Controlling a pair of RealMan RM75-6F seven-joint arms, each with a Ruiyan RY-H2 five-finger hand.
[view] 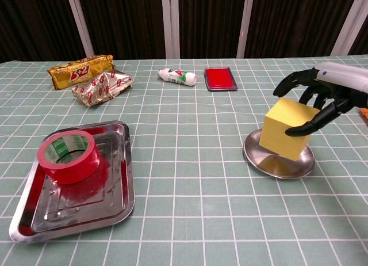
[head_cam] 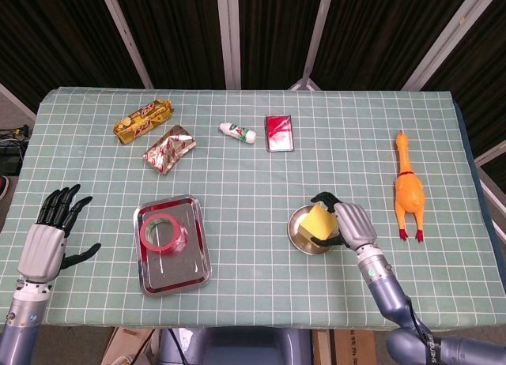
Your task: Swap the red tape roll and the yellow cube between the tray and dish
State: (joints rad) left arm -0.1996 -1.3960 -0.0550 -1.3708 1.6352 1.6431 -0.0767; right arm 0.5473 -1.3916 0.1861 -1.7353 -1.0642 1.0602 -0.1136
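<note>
The yellow cube (view: 286, 128) (head_cam: 315, 223) is gripped by my right hand (view: 322, 95) (head_cam: 349, 224) and sits tilted over the round steel dish (view: 256, 160) (head_cam: 296, 237); whether its lower edge touches the dish I cannot tell. The red tape roll (view: 68, 155) (head_cam: 161, 231) lies flat in the square steel tray (view: 112, 208) (head_cam: 190, 269) at the near left. My left hand (head_cam: 46, 238) hovers open at the table's left edge, apart from everything, and shows only in the head view.
Far across the table lie a gold snack packet (head_cam: 143, 119), a crumpled foil bag (head_cam: 168, 150), a small white tube (head_cam: 238, 132) and a red flat tin (head_cam: 279, 133). An orange rubber chicken (head_cam: 409, 190) lies at the right.
</note>
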